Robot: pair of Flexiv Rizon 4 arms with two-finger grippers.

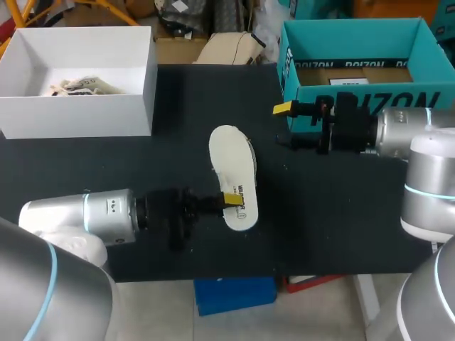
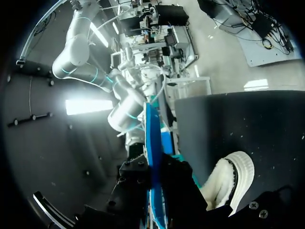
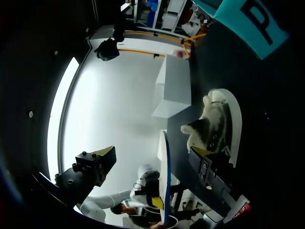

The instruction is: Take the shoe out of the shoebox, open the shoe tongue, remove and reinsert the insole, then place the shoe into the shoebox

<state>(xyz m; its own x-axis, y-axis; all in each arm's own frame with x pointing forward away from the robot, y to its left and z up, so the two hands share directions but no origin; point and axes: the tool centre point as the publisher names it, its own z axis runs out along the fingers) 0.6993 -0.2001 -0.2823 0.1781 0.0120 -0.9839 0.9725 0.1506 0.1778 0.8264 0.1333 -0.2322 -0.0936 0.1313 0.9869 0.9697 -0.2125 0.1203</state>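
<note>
Head view: shoe point(image 1: 233, 177) stands upright on the tabletop point(image 1: 341, 213), outside both boxes. Left gripper point(image 1: 231, 200) above it, holding the insole; jaws nearly closed. Right gripper point(image 1: 284, 124) waits, jaws wide, empty.

Black table point(image 1: 341, 227), white shoe point(image 1: 231, 163), white box point(image 1: 78, 114), teal shoebox point(image 1: 362, 96)

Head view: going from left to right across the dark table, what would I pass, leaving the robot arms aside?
white box → shoe → teal shoebox
</note>
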